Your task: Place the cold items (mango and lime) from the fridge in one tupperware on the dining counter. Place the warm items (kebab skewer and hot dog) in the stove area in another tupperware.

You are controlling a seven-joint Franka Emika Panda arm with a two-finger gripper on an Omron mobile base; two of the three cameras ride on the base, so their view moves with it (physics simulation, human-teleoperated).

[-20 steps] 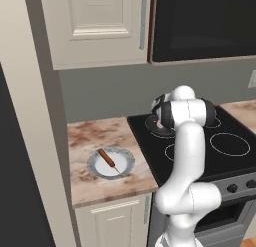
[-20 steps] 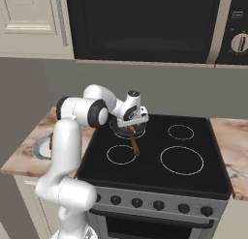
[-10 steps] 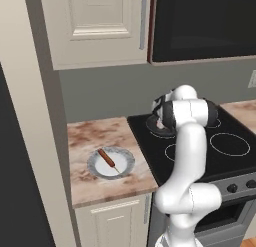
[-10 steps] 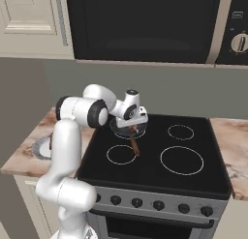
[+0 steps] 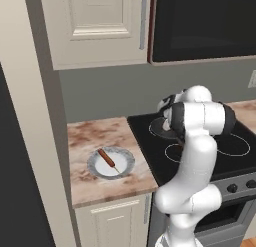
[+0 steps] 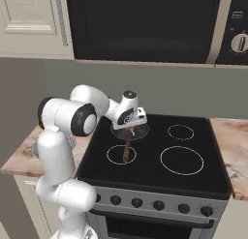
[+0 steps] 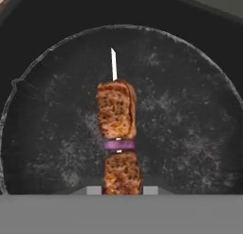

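The pincer [image 6: 131,132] sits low over a dark round pan [image 7: 52,133] on the back left burner of the stove area [image 6: 160,158], and its jaws are pressed together on the kebab skewer [image 7: 116,133]. A second ago the jaws stood spread wide over the same pan; since then they have come in on the skewer, while the arm has clearly shifted in both base views.

In the hand view the kebab skewer lies along the middle of the pan: two browned meat chunks with a purple slice between them, and a pale pointed tip sticking out past the far chunk. The near chunk runs down to the bottom of that view, where the finger tips are hardly visible, so exactly where the fingers meet the skewer is hard to judge.

From the right base view a brown handle [image 6: 127,151] reaches from under the hand toward the front left burner ring.

In the left base view the arm's elbow hides most of the pan. To the left of the cooktop, on the marbled bench [image 5: 82,141], a round grey plate [image 5: 126,167] holds the hot dog [image 5: 106,157], a slim red-brown stick lying diagonally. Plate and hot dog lie as they did a second ago, well apart from the pincer.
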